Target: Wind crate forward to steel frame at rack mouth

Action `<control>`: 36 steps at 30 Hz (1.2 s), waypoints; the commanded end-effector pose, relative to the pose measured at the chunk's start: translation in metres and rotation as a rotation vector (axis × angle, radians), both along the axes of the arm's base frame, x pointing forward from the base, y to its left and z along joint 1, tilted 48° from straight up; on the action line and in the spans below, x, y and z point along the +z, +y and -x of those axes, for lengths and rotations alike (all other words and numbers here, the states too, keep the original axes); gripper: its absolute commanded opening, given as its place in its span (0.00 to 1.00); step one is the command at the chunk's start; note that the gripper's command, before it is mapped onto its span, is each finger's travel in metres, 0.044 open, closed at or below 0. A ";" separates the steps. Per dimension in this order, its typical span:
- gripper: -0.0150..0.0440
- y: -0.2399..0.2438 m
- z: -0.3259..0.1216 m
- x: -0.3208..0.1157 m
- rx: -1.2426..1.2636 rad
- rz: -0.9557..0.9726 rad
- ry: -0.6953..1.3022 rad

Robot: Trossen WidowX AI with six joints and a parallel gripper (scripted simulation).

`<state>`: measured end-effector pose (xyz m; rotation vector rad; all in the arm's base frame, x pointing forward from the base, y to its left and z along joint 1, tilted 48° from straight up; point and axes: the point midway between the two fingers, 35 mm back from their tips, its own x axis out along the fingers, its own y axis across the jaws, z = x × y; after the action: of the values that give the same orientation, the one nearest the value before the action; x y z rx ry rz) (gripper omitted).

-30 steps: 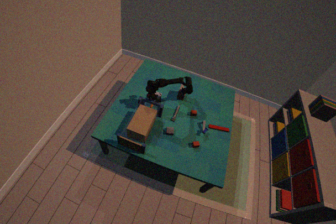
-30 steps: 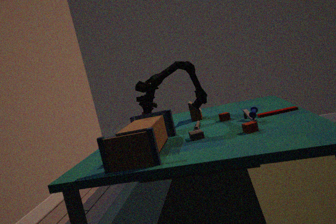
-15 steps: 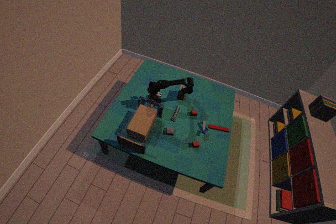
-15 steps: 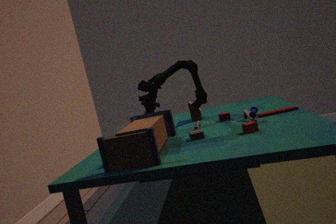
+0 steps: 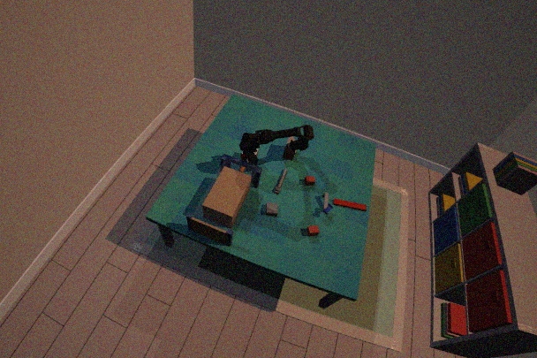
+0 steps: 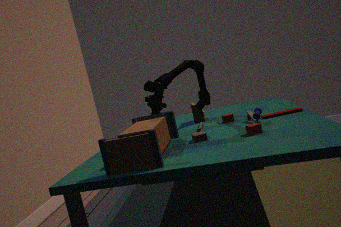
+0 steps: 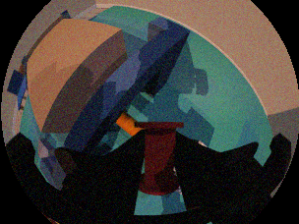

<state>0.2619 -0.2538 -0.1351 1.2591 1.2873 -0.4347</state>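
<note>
The tan crate (image 5: 226, 197) (image 6: 146, 125) (image 7: 74, 44) sits inside the cubby and looks flat, with no visible tilt. The dark blue steel frame (image 5: 255, 177) (image 6: 173, 124) (image 7: 164, 51) stands at the rack's mouth, on the arm's side; any gap to the crate's front is hard to judge. My gripper (image 5: 249, 160) (image 6: 155, 109) (image 7: 156, 134) is low just outside the frame, shut on the dark red flanged grip of the winch handle (image 7: 159, 139). An orange strap piece (image 7: 128, 124) shows beside the grip. The winch and the square key are hidden under the fingers.
On the bench (image 5: 336, 260) (image 6: 280, 139) lie a pale long tool (image 5: 280, 181), a grey block (image 5: 271, 209) (image 6: 199, 137), two red blocks (image 5: 310, 180) (image 5: 313, 231), a red bar (image 5: 350, 204) (image 6: 281, 113) and a white-and-blue tool (image 5: 326, 202). A tan block (image 6: 197, 115) stands near the arm's base.
</note>
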 end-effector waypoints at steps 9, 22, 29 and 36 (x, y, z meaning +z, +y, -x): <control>0.25 0.021 0.002 0.015 -0.003 -0.029 0.005; 0.25 0.035 0.008 0.028 -0.003 -0.030 0.006; 0.25 0.042 0.013 0.035 -0.003 -0.031 0.006; 0.25 0.049 0.018 0.041 -0.003 -0.032 0.007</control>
<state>0.2491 -0.2143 -0.0970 1.2661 1.2867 -0.4268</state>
